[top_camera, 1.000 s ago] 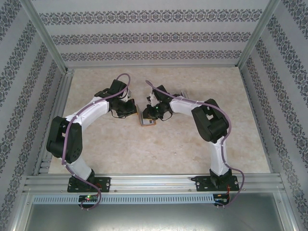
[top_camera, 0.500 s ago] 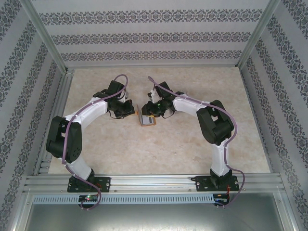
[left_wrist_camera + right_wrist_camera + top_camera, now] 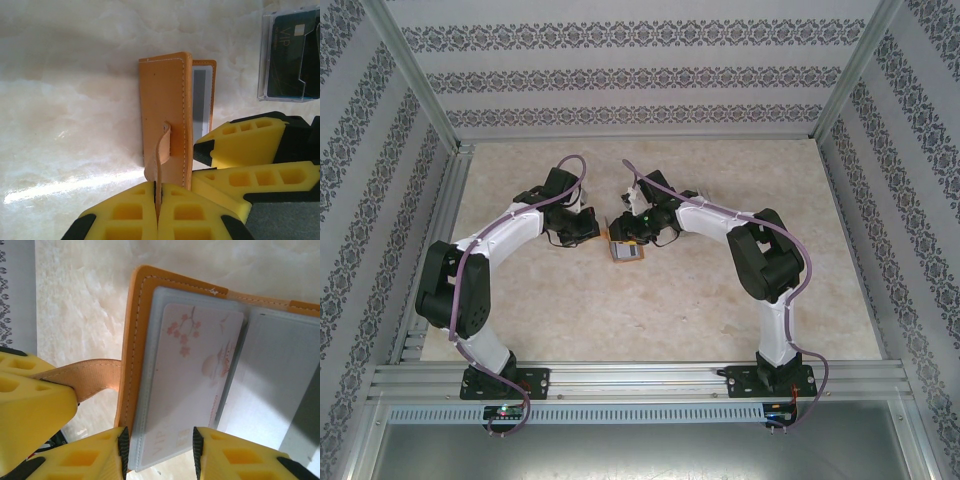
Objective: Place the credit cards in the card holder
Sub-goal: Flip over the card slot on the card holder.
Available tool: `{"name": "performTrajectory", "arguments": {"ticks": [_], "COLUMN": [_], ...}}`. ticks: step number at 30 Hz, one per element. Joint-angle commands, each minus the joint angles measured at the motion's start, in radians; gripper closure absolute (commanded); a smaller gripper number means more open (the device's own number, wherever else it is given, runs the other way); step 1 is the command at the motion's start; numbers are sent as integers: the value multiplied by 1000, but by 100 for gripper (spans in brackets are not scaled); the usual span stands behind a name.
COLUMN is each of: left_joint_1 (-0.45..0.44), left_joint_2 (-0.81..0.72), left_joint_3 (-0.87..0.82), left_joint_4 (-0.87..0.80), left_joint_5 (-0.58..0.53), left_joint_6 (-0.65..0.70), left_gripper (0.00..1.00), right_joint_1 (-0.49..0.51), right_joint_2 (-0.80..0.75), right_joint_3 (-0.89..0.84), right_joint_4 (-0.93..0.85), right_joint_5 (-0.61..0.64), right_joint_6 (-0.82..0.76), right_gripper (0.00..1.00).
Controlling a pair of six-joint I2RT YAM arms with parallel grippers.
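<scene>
A pale, marbled counter (image 3: 570, 320) sits inside an aluminium frame (image 3: 640, 375), with walls (image 3: 620, 80) papered in dark floral stripes. The orange-tan card holder (image 3: 626, 251) lies near the middle of the counter in the top view, between the two wrists. In the left wrist view its long axis runs up and down the frame, its stitched cover is lifted, and a grey pocket shows along its right side. A clear case (image 3: 263, 65) with a dark card stands apart at the upper right. The left arm (image 3: 500, 240) and right arm (image 3: 750, 240) both bend inward, elbows out, wrists low over the holder. The left end effector (image 3: 157, 200) is pressed together, pinching the holder's strap (image 3: 162, 150). In the right wrist view a pale credit card (image 3: 195, 375) with pink blossoms lies flat in the holder's left sleeve, its long axis near vertical and leaning right. The right end effector (image 3: 159, 450) is spread, fingers either side of the card's lower end, pinching nothing.
</scene>
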Motion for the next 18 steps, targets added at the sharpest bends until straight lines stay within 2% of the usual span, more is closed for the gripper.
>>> {"name": "performTrajectory", "arguments": {"ticks": [1, 18], "left_joint_1": [3, 3], "left_joint_2": [11, 14], "left_joint_3": [-6, -10], "left_joint_4": [22, 30], "left_joint_5": [9, 11], "left_joint_6": [-5, -6], "left_gripper": [100, 100], "right_joint_1": [9, 2], "right_joint_2": [24, 28], "right_joint_3": [28, 4], "right_joint_4": [-14, -21], "right_joint_5": [-18, 8], "right_joint_6": [-21, -23], "right_gripper": [58, 62]}}
